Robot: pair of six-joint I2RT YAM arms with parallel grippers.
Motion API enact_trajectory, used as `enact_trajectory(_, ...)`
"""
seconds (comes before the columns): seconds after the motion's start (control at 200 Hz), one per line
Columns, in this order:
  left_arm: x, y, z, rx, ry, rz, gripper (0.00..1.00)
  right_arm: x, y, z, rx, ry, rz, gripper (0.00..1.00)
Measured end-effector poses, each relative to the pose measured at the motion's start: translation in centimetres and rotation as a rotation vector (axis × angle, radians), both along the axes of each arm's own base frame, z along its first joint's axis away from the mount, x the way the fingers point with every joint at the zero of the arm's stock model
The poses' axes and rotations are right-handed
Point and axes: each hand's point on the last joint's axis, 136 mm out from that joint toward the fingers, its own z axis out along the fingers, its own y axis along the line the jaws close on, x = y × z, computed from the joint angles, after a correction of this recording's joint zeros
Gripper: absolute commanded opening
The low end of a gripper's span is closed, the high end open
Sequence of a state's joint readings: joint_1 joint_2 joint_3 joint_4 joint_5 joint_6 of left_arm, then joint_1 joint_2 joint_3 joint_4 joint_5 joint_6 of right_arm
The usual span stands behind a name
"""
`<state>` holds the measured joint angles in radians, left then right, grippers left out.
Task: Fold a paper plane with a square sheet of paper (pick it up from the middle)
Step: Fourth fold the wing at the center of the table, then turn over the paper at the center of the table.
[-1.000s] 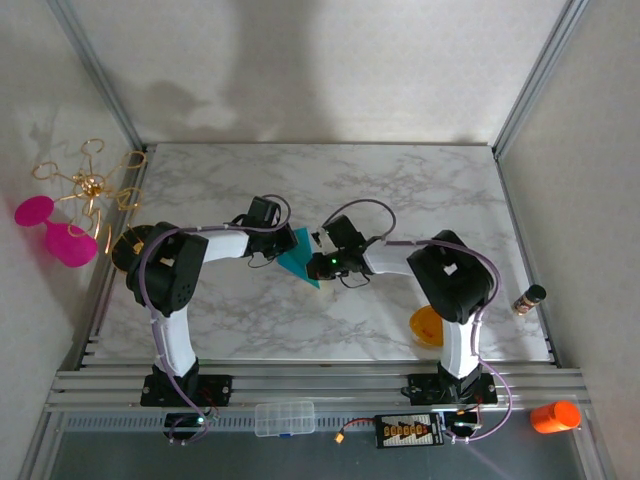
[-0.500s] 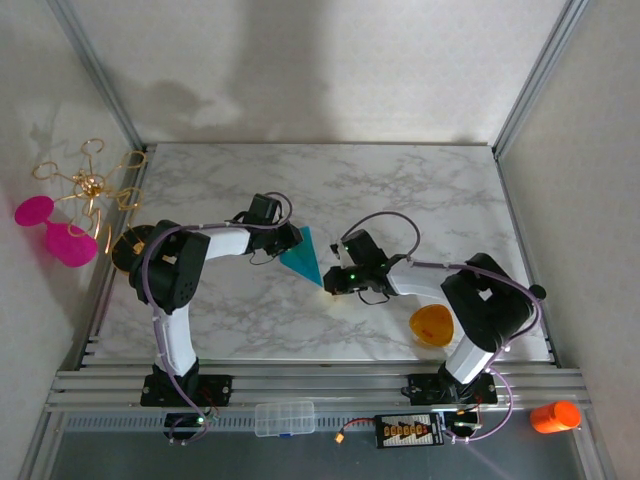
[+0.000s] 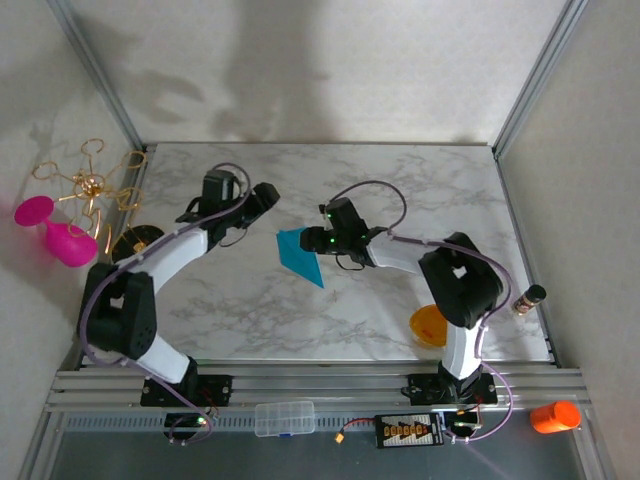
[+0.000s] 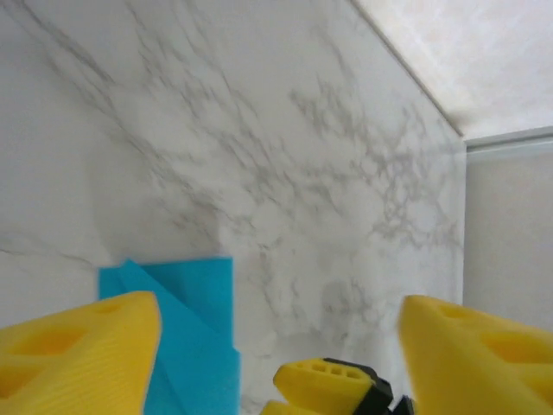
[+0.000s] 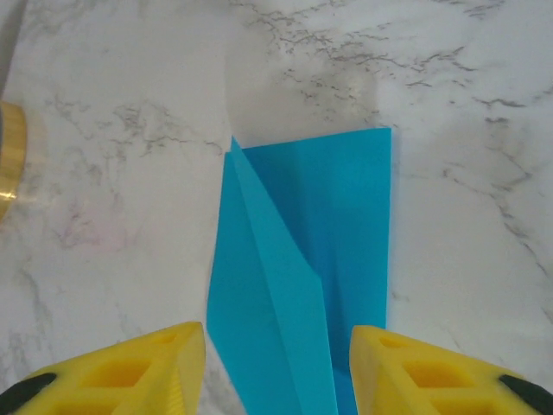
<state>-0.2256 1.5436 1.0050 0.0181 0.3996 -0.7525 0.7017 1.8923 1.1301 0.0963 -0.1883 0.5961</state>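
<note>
After you lifted the left arm (image 3: 170, 255) up and a little back from the paper, the whole layout opened up: a second earlier both arms had been bunched over the middle, and at this moment only the right arm (image 3: 425, 262) reached in over the paper. The paper plane (image 3: 300, 258) lay flat on the marble near the middle of the bench. It was a partly folded teal sheet with its point toward the near edge, and nothing pinched it from either side. The left tool (image 3: 264, 194) stood well apart from the plane, its jaws wide apart and empty, where a second before it had been closed down at the paper's edge. The right tool (image 5: 276, 380) had come apart too, though less widely. It hung just over the plane, and the paper lay on the bench under the gap between its yellow fingers (image 5: 130, 372), not clamped by them. In the right wrist view one long flap overlapped the rest along a diagonal crease. To my eye you had released after pressing a fold. The dart shape looked only partly made, so more folding seemed left.
</note>
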Motion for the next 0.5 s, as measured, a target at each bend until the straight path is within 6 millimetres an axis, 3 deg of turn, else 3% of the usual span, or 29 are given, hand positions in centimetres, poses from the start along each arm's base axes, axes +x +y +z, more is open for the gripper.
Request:
enact_trajectory(0.125,-0.9,2.6,-0.5,0.04,-0.012,0.056,0.99,0.7,0.7,-1.4,-0.037,0.027,0.034,0.48)
enact_trajectory(0.205,-1.6,3.4,-1.7,0.061,0.004,0.069,1.0,1.4,0.8,-2.0,-0.053,0.033,0.055,0.46)
enact_trajectory(0.325,-2.5,4.0,-3.3,0.07,0.025,0.075,1.0,2.4,0.7,-2.9,-0.059,0.039,0.092,0.4)
enact_trajectory(0.501,-2.7,3.8,-3.5,0.053,0.011,0.06,1.0,1.7,1.2,-4.0,-0.047,0.053,0.191,0.29)
